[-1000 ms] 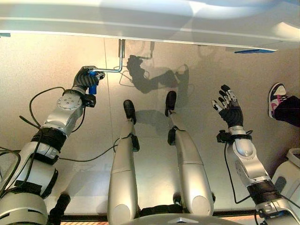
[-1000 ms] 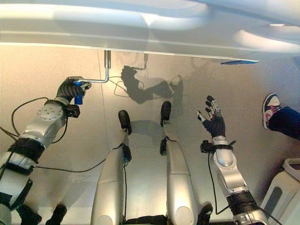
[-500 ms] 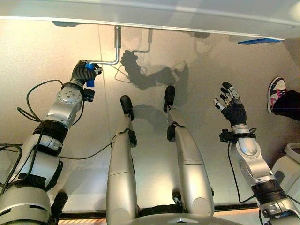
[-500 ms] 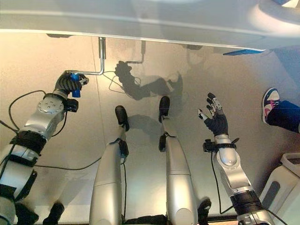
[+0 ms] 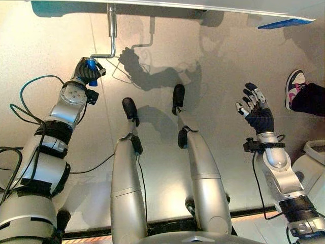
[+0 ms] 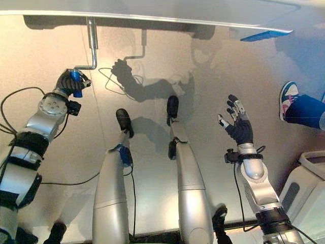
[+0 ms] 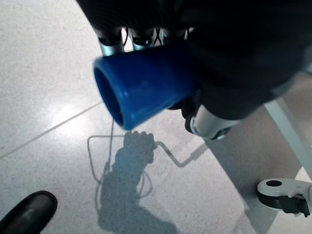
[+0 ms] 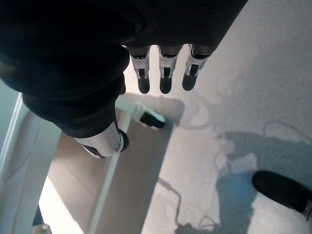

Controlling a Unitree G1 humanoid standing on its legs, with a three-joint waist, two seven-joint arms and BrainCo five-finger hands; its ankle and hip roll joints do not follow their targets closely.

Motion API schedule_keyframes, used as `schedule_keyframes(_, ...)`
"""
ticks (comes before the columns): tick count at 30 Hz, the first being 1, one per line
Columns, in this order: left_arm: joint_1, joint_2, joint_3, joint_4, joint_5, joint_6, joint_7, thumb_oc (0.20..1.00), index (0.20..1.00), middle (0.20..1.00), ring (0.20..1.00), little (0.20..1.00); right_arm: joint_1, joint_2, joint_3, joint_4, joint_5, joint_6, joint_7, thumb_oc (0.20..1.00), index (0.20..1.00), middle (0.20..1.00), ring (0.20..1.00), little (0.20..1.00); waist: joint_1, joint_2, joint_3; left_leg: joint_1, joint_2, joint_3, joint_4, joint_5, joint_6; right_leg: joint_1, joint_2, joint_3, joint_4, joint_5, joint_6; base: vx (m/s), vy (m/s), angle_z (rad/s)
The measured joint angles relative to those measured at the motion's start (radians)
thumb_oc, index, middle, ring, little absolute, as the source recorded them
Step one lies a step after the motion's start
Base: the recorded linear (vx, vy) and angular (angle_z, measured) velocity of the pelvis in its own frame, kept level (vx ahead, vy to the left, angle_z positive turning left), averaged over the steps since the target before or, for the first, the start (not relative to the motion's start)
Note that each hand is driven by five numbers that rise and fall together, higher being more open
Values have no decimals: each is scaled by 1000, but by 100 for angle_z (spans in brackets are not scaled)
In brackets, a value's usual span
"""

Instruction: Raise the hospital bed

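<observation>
A pale, speckled, glossy floor (image 5: 213,76) with thin straight joint lines carries everything here. The white frame edge of the hospital bed (image 5: 203,6) runs across the far side of this floor, and it serves as the landmark. Under the bed's frame, a white caster wheel with a dark tyre (image 7: 285,195) stands on the floor. Well out from the bed's right end, a person's shoe, white with pink and dark parts (image 5: 294,87), rests on the floor below a dark trouser leg (image 5: 311,99). Farther from the bed than the shoe, a white rounded object (image 5: 316,162) stands at the floor's right edge; what it is cannot be told.
</observation>
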Motion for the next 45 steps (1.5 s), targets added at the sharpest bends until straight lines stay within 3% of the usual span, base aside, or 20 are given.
schedule_keyframes(14, -82, -65, -38, 65, 64, 10, 56, 200, 200, 200, 200, 200, 7, -5, 4, -17, 25, -9, 10, 1000, 1000, 1000, 1000, 1000, -6, -3, -1, -33, 0, -1, 10, -4, 1, -28, 1, -1, 0, 1, 1, 0, 0, 0)
schedule_keyframes(21, -148, -141, -78, 133, 64, 45, 95, 200, 200, 200, 200, 200, 8, -5, 6, -17, 29, -12, 10, 1000, 1000, 1000, 1000, 1000, -34, -36, -2, -43, 0, 4, 15, -8, 4, -41, 1, 7, -1, 3, 5, 4, -9, -1)
schedule_keyframes(30, -160, -217, -80, 133, 61, 46, 116, 200, 200, 200, 200, 200, 9, 0, 13, -16, 29, -13, 8, 1000, 1000, 1000, 1000, 1000, -39, -47, -3, -47, -1, 25, 19, -20, 15, -52, -1, 25, 0, 0, 14, 3, -8, -1)
schedule_keyframes(40, -151, -276, -88, 75, 17, 45, 124, 200, 200, 200, 200, 200, 9, 8, 13, -16, 29, -14, 4, 1000, 1000, 1000, 1000, 1000, -54, -55, -3, -45, -5, 30, 18, -22, 18, -53, -5, 32, 2, -2, 19, 0, -3, 0)
schedule_keyframes(45, -111, -281, -118, -56, -69, 33, 134, 200, 200, 200, 200, 200, 8, 14, 12, -15, 29, -17, 2, 1000, 1000, 1000, 1000, 1000, -53, -55, -3, -41, -9, 35, 15, -21, 20, -59, -10, 37, 14, -4, 21, 0, 0, 0)
